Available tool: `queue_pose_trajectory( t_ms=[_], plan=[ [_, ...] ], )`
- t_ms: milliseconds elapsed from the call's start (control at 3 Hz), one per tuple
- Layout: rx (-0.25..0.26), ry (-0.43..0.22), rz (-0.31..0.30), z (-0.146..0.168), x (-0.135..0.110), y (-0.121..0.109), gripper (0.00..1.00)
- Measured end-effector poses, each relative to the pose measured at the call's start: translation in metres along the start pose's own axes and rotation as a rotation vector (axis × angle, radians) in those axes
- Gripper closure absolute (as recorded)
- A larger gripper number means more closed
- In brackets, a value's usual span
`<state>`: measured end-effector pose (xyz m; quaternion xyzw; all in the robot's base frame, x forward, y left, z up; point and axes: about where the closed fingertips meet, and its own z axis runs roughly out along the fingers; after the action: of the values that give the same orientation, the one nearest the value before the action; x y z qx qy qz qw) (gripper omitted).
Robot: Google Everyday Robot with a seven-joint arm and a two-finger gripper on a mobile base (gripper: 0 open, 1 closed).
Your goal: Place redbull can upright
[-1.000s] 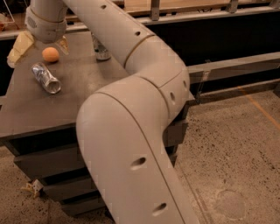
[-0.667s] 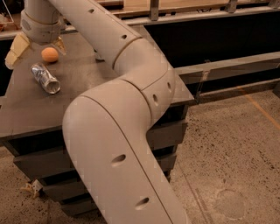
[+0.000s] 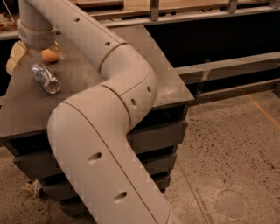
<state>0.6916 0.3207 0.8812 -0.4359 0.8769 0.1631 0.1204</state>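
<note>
Nearest the camera, the thick cream-coloured robot arm [image 3: 100, 144] fills the lower middle of the view. Its big rounded segment rises from the bottom edge and bends at an elbow above the table's front edge. To the right lies the speckled brown concrete floor [image 3: 227, 144], with a thin orange line running across it towards the right edge.

Behind the arm stands the dark grey flat-topped table [image 3: 166, 78], with dark drawer-like fronts [image 3: 153, 135] stacked below its top. From the elbow, the arm's slimmer upper segment runs back and to the left over the tabletop.

Towards the left of the tabletop lies the redbull can [image 3: 45, 78] — a slim, shiny silver metal can, on its side rather than upright. One end points towards the camera and to the right. It rests on the table, apart from everything else.

Just beyond it, the gripper [image 3: 36, 54] hangs from the arm's round wrist, above the table's far left part and not touching the can. Its pale yellowish fingers [image 3: 15, 57] are spread wide — one out to the left, the other to the right — and grip nothing.

A small round orange fruit [image 3: 49, 55] sits on the table just beside the right finger, beyond the can.

Farthest back, a light wooden rail [image 3: 197, 4] runs along the top edge.
</note>
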Motion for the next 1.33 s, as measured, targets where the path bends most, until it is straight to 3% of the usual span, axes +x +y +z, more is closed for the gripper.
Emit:
queue_pose_trajectory(
  t_ms=[667, 1333],
  plan=[
    [0.052, 0.04, 0.039, 0.019, 0.001, -0.01, 0.0],
    [0.084, 0.052, 0.025, 0.033, -0.005, -0.011, 0.0]
  ],
)
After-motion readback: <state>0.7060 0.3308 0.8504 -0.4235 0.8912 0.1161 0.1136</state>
